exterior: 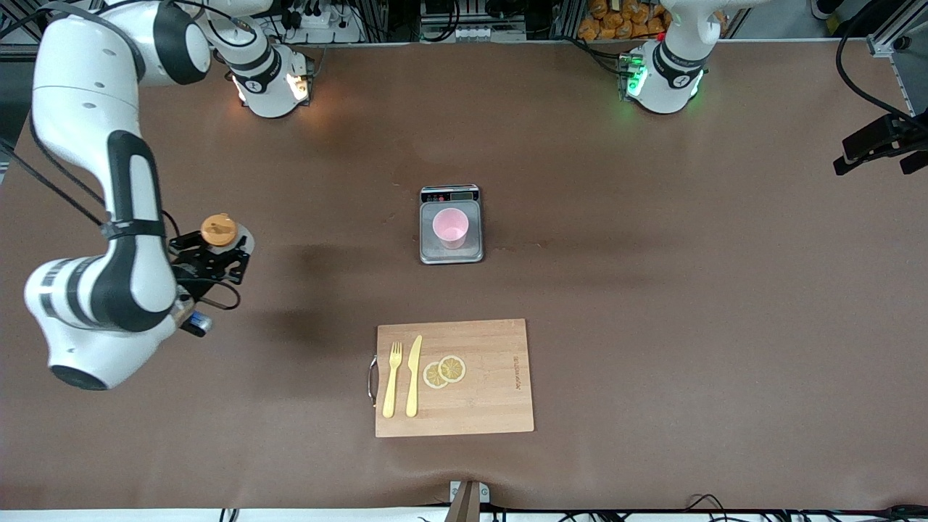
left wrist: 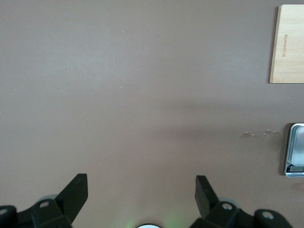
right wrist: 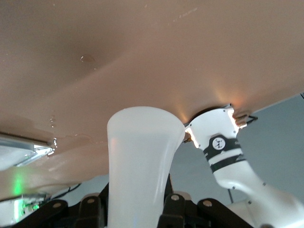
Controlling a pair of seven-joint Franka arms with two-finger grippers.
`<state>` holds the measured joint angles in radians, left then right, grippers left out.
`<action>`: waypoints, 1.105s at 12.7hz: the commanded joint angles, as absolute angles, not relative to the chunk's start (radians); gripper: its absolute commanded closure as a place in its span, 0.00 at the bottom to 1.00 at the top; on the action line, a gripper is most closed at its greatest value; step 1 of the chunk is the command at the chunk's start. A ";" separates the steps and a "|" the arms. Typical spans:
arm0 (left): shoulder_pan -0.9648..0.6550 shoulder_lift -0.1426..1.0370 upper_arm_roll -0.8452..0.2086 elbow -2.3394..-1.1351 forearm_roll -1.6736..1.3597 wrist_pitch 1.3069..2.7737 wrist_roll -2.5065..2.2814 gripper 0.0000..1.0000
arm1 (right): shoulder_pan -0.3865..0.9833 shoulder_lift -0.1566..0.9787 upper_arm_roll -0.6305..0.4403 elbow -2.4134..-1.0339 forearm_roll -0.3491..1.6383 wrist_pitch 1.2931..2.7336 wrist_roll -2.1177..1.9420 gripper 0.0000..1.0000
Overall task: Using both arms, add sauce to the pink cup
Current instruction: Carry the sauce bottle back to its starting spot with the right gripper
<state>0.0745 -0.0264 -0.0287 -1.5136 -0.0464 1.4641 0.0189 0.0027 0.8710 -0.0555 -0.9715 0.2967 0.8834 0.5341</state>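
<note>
The pink cup [exterior: 451, 227] stands upright on a small digital scale [exterior: 431, 250] at the middle of the table. My right gripper [exterior: 212, 255] is shut on the sauce bottle [exterior: 219, 230], whose orange cap points up, and holds it over the table toward the right arm's end. In the right wrist view the translucent whitish bottle [right wrist: 140, 161] fills the gap between the fingers of the right gripper [right wrist: 135, 209]. My left gripper [left wrist: 141, 190] is open and empty, high over bare table; it is at the right edge of the front view. The cup is hidden in both wrist views.
A wooden cutting board [exterior: 493, 377] lies nearer the front camera than the scale, with a yellow fork [exterior: 392, 379], a yellow knife [exterior: 414, 375] and two lemon slices [exterior: 444, 371]. The left wrist view shows the board's corner [left wrist: 287, 45] and the scale's edge [left wrist: 295, 149].
</note>
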 commanded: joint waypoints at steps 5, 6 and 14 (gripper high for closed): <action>0.074 -0.049 -0.026 -1.531 -0.064 1.463 0.018 0.00 | -0.156 0.850 -0.041 -1.067 0.238 0.891 0.165 0.61; 0.074 -0.049 -0.026 -1.531 -0.064 1.463 0.018 0.00 | -0.173 0.850 -0.041 -1.100 0.238 0.928 0.150 0.62; 0.077 -0.054 -0.025 -1.528 -0.052 1.465 0.015 0.00 | -0.230 0.844 -0.041 -1.264 0.215 1.107 -0.021 0.65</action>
